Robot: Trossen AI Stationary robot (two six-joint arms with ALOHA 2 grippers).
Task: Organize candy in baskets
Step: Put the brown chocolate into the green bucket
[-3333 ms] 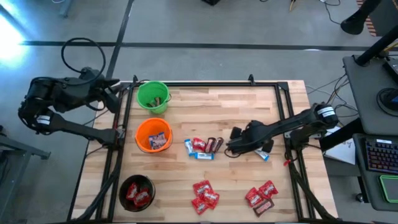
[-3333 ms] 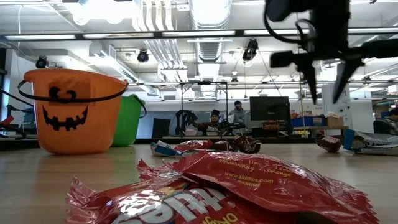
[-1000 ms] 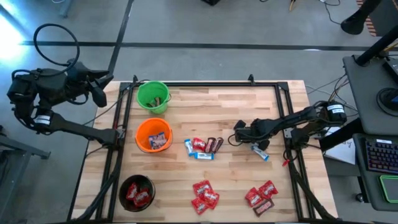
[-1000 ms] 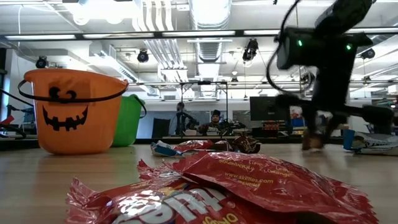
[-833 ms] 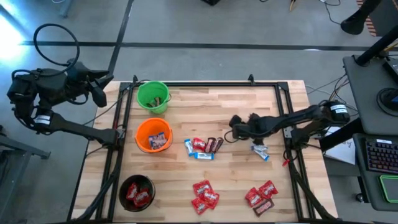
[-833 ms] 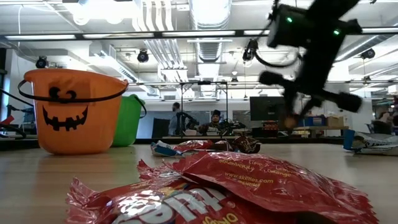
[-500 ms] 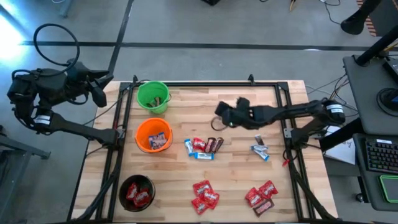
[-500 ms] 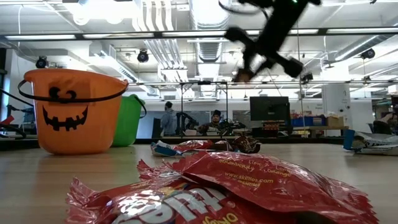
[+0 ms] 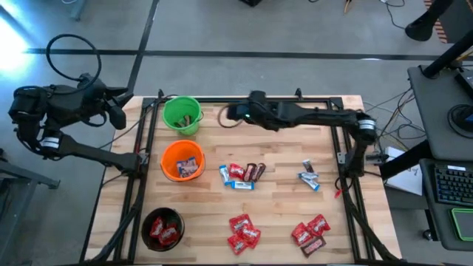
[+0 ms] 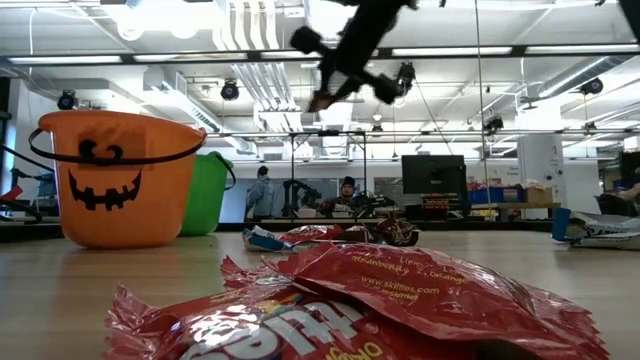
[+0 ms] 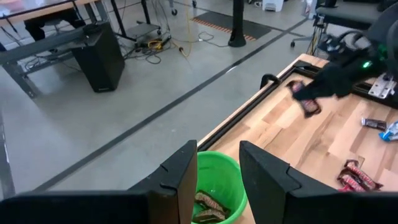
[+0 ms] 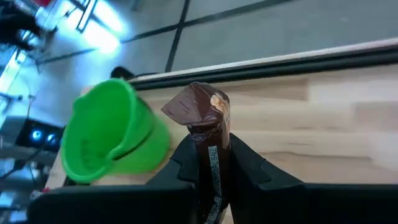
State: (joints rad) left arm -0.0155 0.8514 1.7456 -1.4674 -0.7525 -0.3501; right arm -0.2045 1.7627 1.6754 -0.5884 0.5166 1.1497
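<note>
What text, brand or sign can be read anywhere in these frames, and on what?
"www.skittles.com": on the red candy wrapper nearest the low camera.
Carved-pumpkin face, a sign and not words: on the orange bucket.
Large white letters on the other red wrapper beneath: partly cut off, "ttles" readable.
Print on the brown candy bar held in the right gripper: too blurred to read.

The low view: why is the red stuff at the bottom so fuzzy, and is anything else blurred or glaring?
Low view: the red candy wrappers lie very near the lens, out of focus; the right gripper is motion-smeared against bright ceiling lights. High view: glare at the left edge.
</note>
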